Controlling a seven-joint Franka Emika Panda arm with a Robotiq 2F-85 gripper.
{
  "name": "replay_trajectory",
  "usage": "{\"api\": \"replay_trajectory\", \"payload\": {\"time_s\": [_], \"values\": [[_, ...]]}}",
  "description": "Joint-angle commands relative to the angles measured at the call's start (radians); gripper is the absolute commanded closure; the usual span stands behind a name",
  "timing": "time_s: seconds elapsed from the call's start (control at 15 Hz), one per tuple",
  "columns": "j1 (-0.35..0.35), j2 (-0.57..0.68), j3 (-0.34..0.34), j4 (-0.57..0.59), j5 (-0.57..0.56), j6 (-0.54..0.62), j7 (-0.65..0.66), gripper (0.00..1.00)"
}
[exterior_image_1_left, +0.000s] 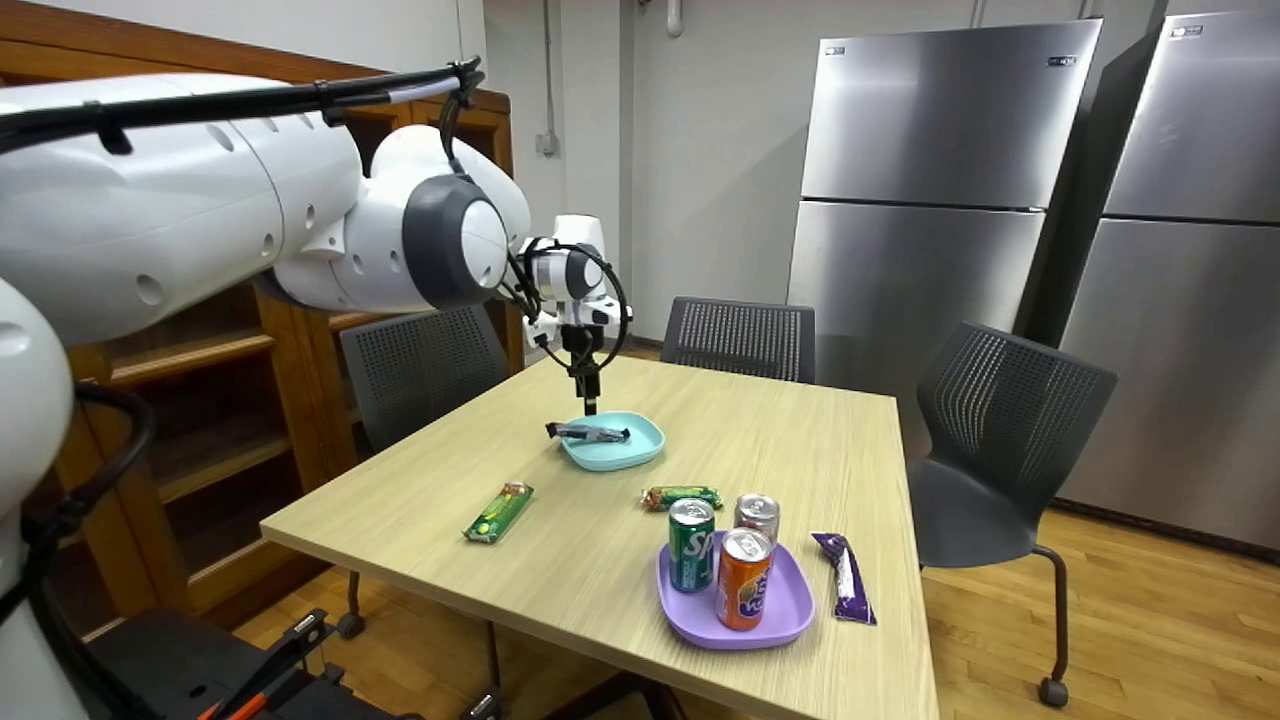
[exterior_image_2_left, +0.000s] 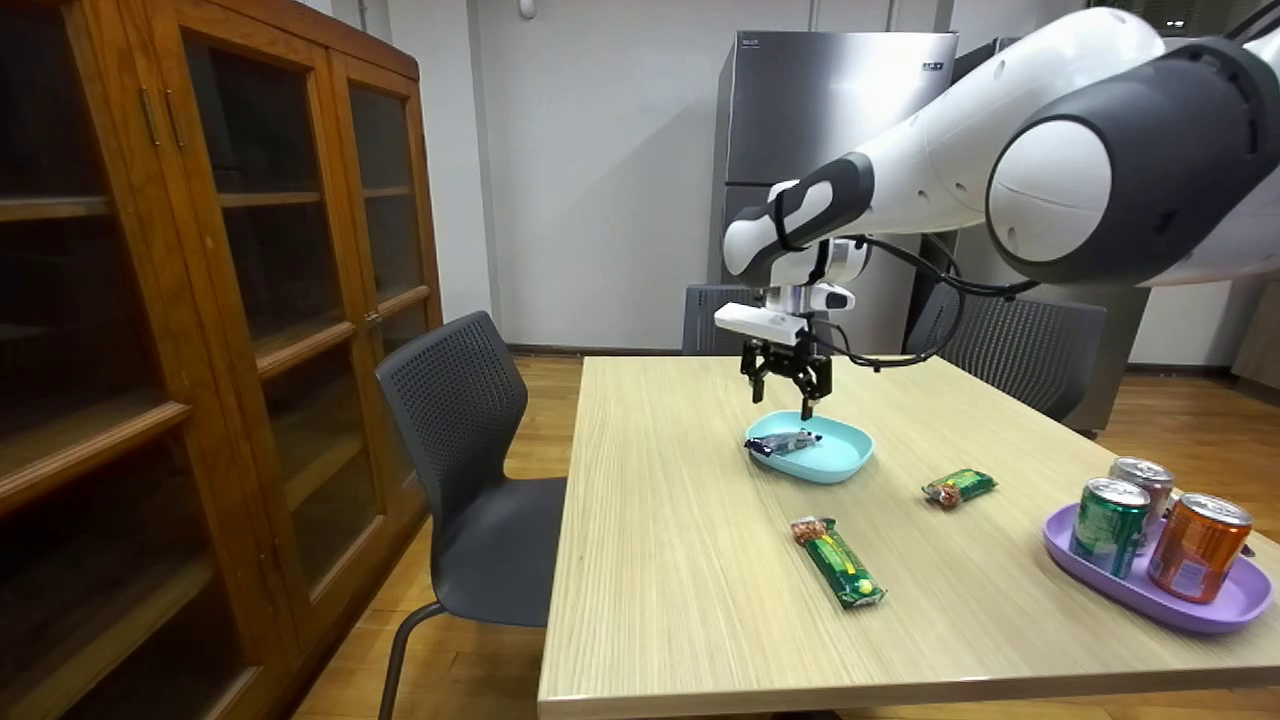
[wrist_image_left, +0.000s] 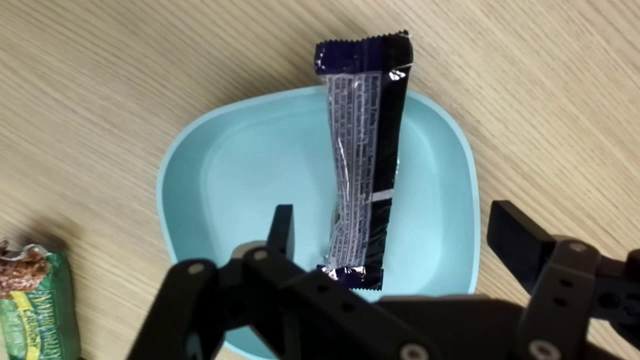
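One turquoise plate (exterior_image_2_left: 846, 450) sits on one table (exterior_image_2_left: 680, 560), bearing a single dark-wrapped snack bar (wrist_image_left: 357, 170), one end of which juts over the rim. The gripper (exterior_image_2_left: 782, 402) is above this plate, its two fingers (wrist_image_left: 520, 242) spread wide and holding nothing; in the wrist view the dark-wrapped snack bar shows between them, apart from both. A Nature Valley bar (exterior_image_1_left: 498, 512) and a second Nature Valley bar (exterior_image_1_left: 685, 498) lie nearer the camera than the turquoise plate, one to its left, one to its right in an exterior view. Farther to its right is one purple plate (exterior_image_1_left: 795, 600) with three cans: a Sprite can (exterior_image_1_left: 692, 550), a Fanta can (exterior_image_1_left: 743, 585) and a silvery can (exterior_image_1_left: 757, 513). One purple-wrapped snack bar (exterior_image_1_left: 847, 580) lies farther right again. Three grey chairs (exterior_image_1_left: 740, 340) stand left of, behind and right of the turquoise plate, which sits in from every table edge, with tabletop running on behind it. In the wrist view, more plate floor shows left of the dark-wrapped snack bar than right.
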Motion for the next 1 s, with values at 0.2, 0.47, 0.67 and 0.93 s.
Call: {"api": "replay_trajectory", "payload": {"time_s": [0.2, 0.47, 0.67, 0.93], "values": [[0.025, -0.08, 0.004, -0.034, -0.002, -0.127, -0.011, 0.0], [0.036, -0.116, 0.008, -0.061, 0.002, -0.173, -0.018, 0.0], [0.045, -0.142, 0.011, -0.089, 0.003, -0.192, -0.027, 0.0], [0.044, -0.203, 0.036, -0.175, 0.017, -0.206, -0.079, 0.0]]}}
